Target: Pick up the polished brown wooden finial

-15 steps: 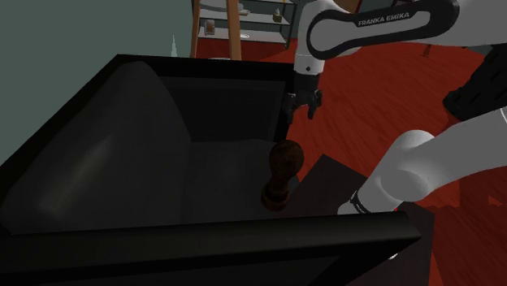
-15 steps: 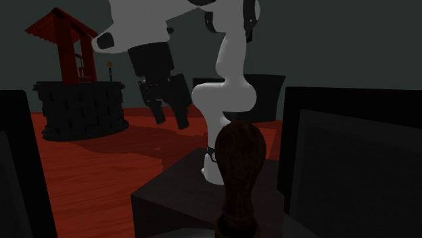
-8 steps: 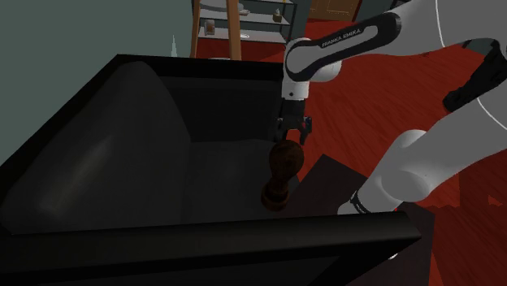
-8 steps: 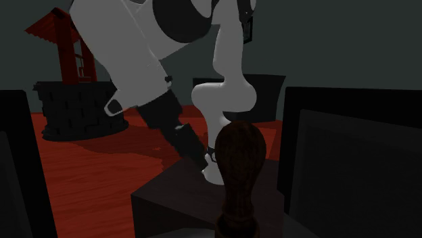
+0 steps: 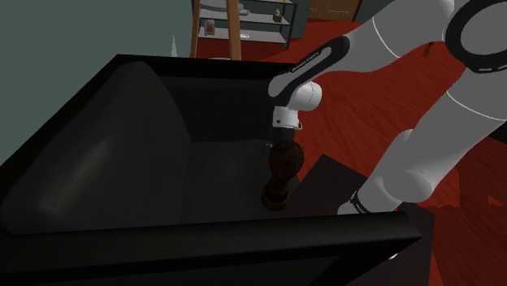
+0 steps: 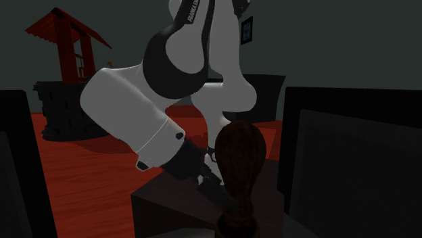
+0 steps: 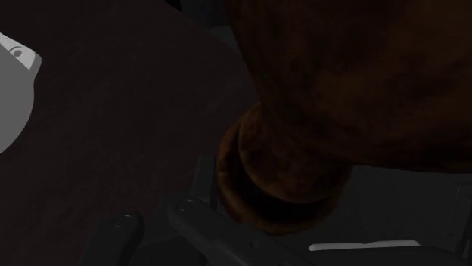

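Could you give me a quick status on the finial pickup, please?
Gripper right at the finial, grip unconfirmed. Finial upright on the dark seat. Nothing seen in the way.

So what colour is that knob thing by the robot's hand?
Dark brown. The knob shows best in the wrist view.

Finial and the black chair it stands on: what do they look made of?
Finial: looks like wood. It is dark brown with mottled, grain-like streaks, clearest in the wrist view. There is little shine in this dim light, so the polish is hard to confirm.
Chair: black and smooth, with rounded padded shapes and a soft highlight. It could be leather or vinyl; no texture shows to settle it.
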Motion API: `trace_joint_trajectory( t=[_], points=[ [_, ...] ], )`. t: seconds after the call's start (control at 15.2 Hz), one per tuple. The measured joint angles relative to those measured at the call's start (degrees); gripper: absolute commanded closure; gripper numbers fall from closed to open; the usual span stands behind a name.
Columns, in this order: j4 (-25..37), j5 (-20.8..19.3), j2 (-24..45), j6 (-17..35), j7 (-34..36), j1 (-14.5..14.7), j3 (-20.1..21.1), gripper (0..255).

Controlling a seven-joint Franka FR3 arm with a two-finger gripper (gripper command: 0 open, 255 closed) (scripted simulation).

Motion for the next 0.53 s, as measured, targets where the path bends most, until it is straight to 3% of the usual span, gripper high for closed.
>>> trace_joint_trajectory(
  t=[0.2, 0.53],
  points=[
    [-0.06, 3.98, 3.62, 1.13, -0.71, 0.5, 0.33, 0],
    [-0.06, 6.11, 7.99, 4.28, -3.43, 0.79, 0.66, 0]
  ],
)
